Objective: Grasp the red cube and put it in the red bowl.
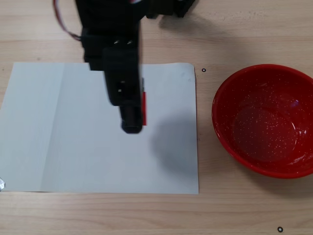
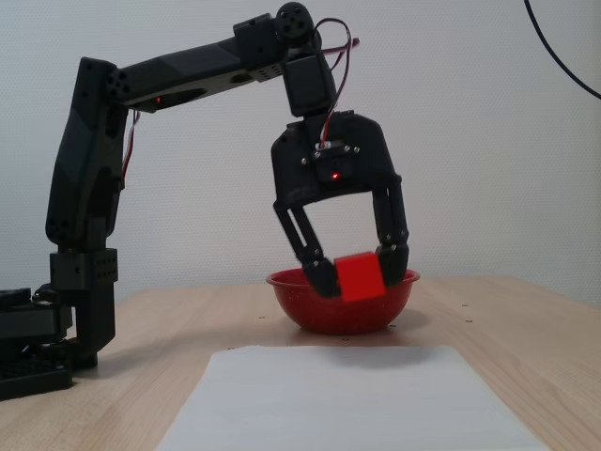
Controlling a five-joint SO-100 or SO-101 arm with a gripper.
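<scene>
My black gripper (image 2: pixel 359 278) is shut on the red cube (image 2: pixel 357 272) and holds it in the air, above the far part of the white paper. In the top-down fixed view the arm hides most of the cube; only a thin red strip (image 1: pixel 144 107) shows beside the gripper (image 1: pixel 136 117). The red bowl (image 1: pixel 230 147), glossy with white speckles inside, stands empty on the wooden table to the right of the paper. In the side-on fixed view the bowl (image 2: pixel 315 315) sits behind and just below the held cube.
A white paper sheet (image 1: pixel 73 137) lies flat on the wooden table under the arm; it also shows in the side-on view (image 2: pixel 347 395). The arm's base (image 2: pixel 38 348) stands at the left in that view. Small black marks (image 1: pixel 204 70) dot the table.
</scene>
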